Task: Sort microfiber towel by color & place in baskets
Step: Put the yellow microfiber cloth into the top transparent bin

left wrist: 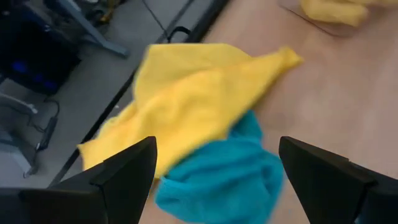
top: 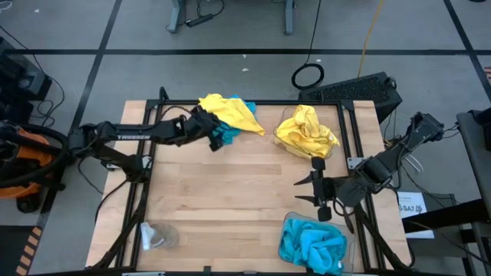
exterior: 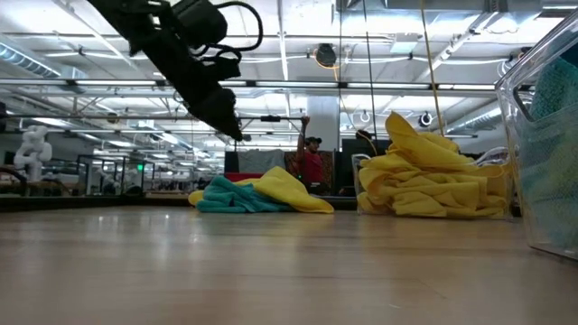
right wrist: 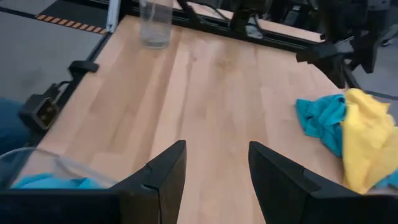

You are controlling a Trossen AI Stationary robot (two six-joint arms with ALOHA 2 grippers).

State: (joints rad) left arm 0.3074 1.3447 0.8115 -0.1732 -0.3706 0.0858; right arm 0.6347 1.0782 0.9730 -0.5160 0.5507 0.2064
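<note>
left gripper [left wrist: 214,180], fingers spread, hovers right over the soft turquoise microfiber towel [left wrist: 227,177] half-covered by a bright yellow cloth [left wrist: 193,102]; nearer arm.

Open lab hall, ceiling trusses [exterior: 379,86]

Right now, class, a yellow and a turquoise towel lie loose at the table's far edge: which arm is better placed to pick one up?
The left. Its end effector hangs open right over the loose towels; the right end effector sits between the two baskets, farther off.
</note>
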